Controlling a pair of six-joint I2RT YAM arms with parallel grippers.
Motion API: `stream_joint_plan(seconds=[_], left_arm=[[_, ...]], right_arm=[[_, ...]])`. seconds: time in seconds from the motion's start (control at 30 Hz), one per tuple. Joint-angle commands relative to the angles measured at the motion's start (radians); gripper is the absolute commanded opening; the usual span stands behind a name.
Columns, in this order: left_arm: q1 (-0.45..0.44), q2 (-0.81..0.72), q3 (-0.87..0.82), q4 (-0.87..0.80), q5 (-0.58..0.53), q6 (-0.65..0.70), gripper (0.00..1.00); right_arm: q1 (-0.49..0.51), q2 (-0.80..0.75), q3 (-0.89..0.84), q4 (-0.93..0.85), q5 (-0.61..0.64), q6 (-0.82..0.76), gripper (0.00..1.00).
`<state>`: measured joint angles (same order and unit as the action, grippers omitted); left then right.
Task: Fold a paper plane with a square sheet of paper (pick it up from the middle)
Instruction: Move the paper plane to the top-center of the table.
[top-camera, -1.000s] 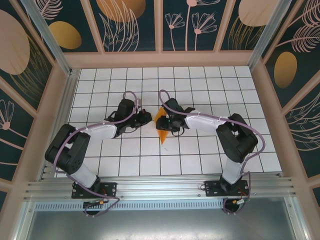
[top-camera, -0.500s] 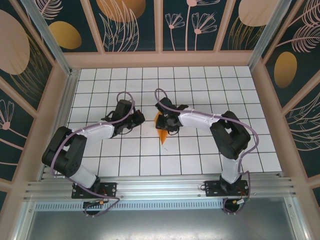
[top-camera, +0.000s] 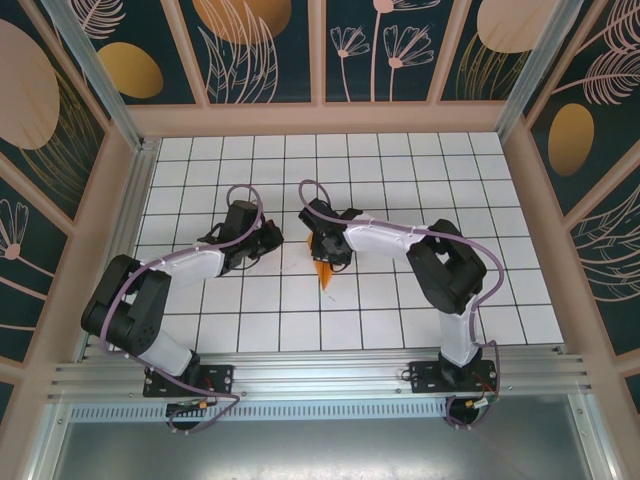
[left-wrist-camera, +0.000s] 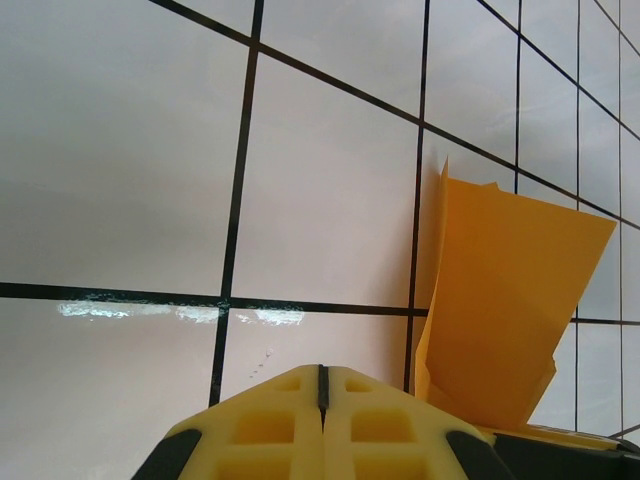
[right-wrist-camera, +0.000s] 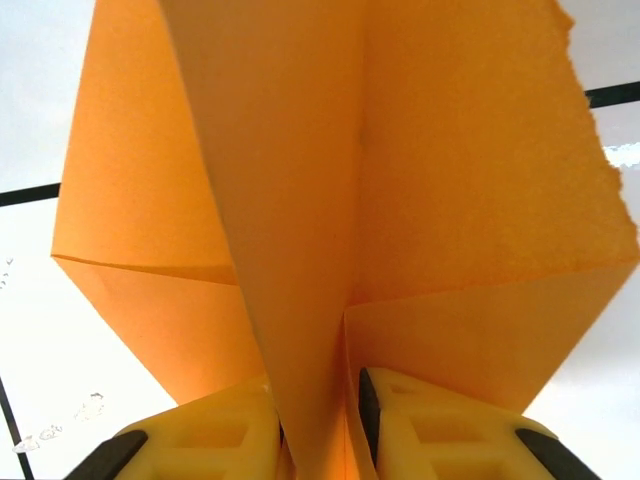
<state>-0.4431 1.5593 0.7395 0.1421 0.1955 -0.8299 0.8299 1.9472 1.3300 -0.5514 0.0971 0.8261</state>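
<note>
My right fingers (right-wrist-camera: 215, 435) are closing on the upright centre fold of the paper (right-wrist-camera: 300, 200), which sits mid-worktop (left-wrist-camera: 120, 150) with its tip towards the near edge. My left fingers (left-wrist-camera: 270, 420) are pressed together, empty, just beside its flap. I judge the coming grip thin: only the ridge is between the right fingers, so a lift could slip off it, spring the creases open or tear the ragged edge, and the left fingers could snag the flap.
</note>
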Motion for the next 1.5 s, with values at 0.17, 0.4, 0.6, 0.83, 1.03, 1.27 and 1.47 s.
stream_joint_plan(seconds=[0.17, 0.4, 0.6, 0.83, 1.03, 1.27, 1.47], left_arm=[[0.009, -0.014, -0.004, -0.022, -0.017, 0.023, 0.03], [0.027, -0.030, -0.010, -0.026, -0.027, 0.018, 0.04], [0.032, -0.032, -0.004, -0.024, -0.028, 0.015, 0.06], [0.032, -0.019, -0.004, -0.022, -0.018, 0.010, 0.06], [0.032, -0.009, -0.008, -0.022, -0.019, 0.012, 0.06], [0.032, -0.002, -0.005, -0.022, -0.016, 0.019, 0.06], [0.032, 0.001, -0.009, -0.024, -0.017, 0.018, 0.06]], right_arm=[[0.011, 0.018, 0.042, -0.066, 0.069, 0.014, 0.07], [-0.048, -0.017, 0.115, -0.056, 0.159, -0.169, 0.01], [-0.189, 0.082, 0.221, -0.026, 0.029, -0.396, 0.01], [-0.232, 0.241, 0.406, -0.099, 0.042, -0.483, 0.04], [-0.233, 0.305, 0.466, -0.145, 0.080, -0.471, 0.17], [-0.232, 0.320, 0.452, -0.155, 0.094, -0.449, 0.27], [-0.219, 0.344, 0.466, -0.159, 0.088, -0.446, 0.31]])
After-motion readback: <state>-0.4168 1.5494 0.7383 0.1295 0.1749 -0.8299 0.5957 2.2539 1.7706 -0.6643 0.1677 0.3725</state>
